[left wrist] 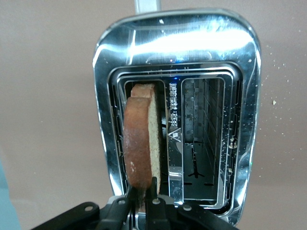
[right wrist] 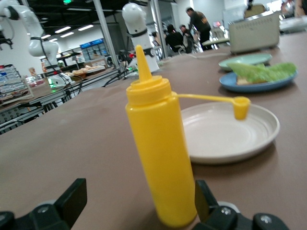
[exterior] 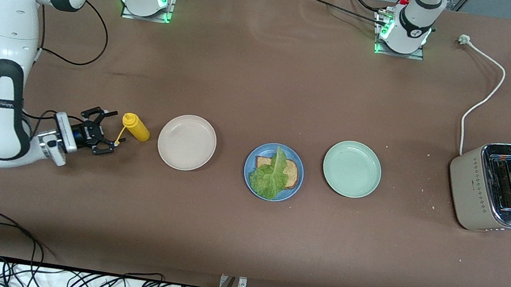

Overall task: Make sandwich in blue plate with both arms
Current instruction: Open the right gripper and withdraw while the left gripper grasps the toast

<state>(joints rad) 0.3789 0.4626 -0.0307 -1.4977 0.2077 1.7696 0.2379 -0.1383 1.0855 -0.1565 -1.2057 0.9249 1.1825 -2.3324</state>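
Lettuce (exterior: pixel 273 175) lies over 1 slice of bread (exterior: pixel 292 172) on the blue plate (exterior: pixel 251 165), which sits at the middle of the table (exterior: pixel 243 239) between a beige plate (exterior: pixel 187 142) and a pale green plate (exterior: pixel 352 168). The beige plate is toward the right arm's end, the green one toward the left arm's end.

At the left arm's end stands a cream and chrome toaster (exterior: pixel 475 180) with 2 slots. The left gripper (left wrist: pixel 143 189) is over it, its fingers (left wrist: pixel 154 191) clamped on the edge of a second bread slice (left wrist: pixel 141 143) that stands upright in 1 of the slots. The other slot holds nothing. A white power cord (exterior: pixel 482 100) runs from the toaster toward the arm bases.

At the right arm's end a yellow squeeze bottle (exterior: pixel 136 128) stands upright on the table beside the beige plate, its small cap (right wrist: pixel 241 107) hanging off on a thin strap. The right gripper (exterior: pixel 108 132) is low at the bottle with its fingers (right wrist: pixel 72 199) spread wide, just short of the bottle, not pressing it.
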